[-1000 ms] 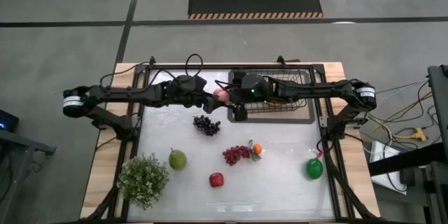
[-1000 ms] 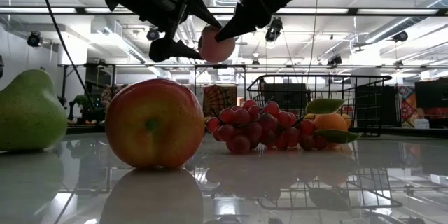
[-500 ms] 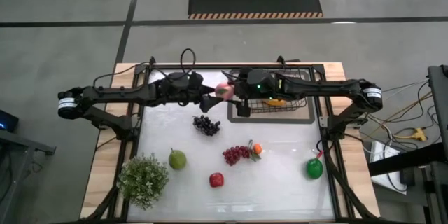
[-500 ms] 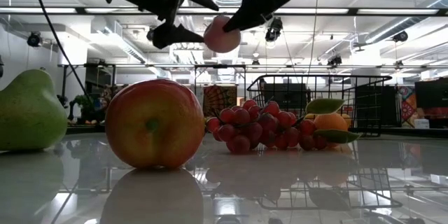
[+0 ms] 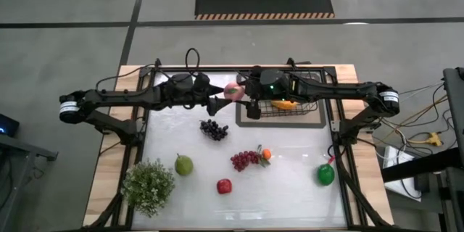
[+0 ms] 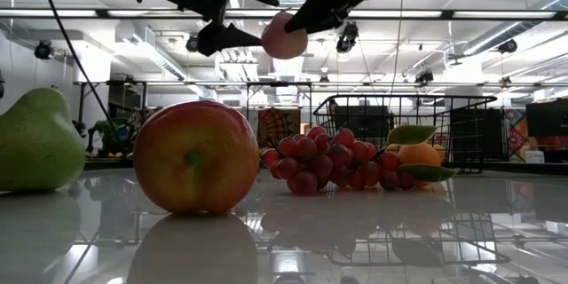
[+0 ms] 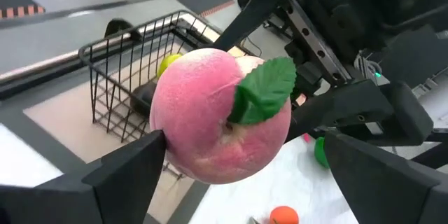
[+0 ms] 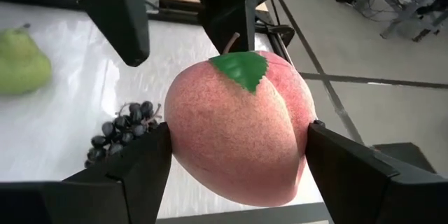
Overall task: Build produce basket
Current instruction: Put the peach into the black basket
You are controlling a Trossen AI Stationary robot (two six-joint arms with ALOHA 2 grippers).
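Observation:
A pink peach [image 8: 234,136] with a green leaf hangs in the air between my two grippers, just left of the black wire basket [image 5: 308,112]. My right gripper [image 5: 245,97] is shut on it. My left gripper [image 5: 216,104] is open, and in the low view its fingertips reach the peach's [image 6: 284,37] left edge. An orange mango [image 5: 285,104] lies in the basket. Other produce rests on the white table. My right gripper pinches the peach between its two fingers [image 8: 150,157], one on each rounded flank [image 8: 183,147], leaf side facing up. The fingers come slanting down from the table's right side. The peach is lifted clear, high above the table.
On the table lie dark grapes [image 5: 214,129], red grapes [image 5: 244,160] with a tangerine [image 5: 266,154], a green pear [image 5: 184,164], a red apple [image 5: 224,186] and a green fruit [image 5: 325,175]. A bushy potted plant [image 5: 148,186] stands at the near left corner.
A second ago the fingers of both grippers were at the peach. My left gripper has moved up and is still at the peach. My right gripper has carried the peach up and a little toward the far edge.

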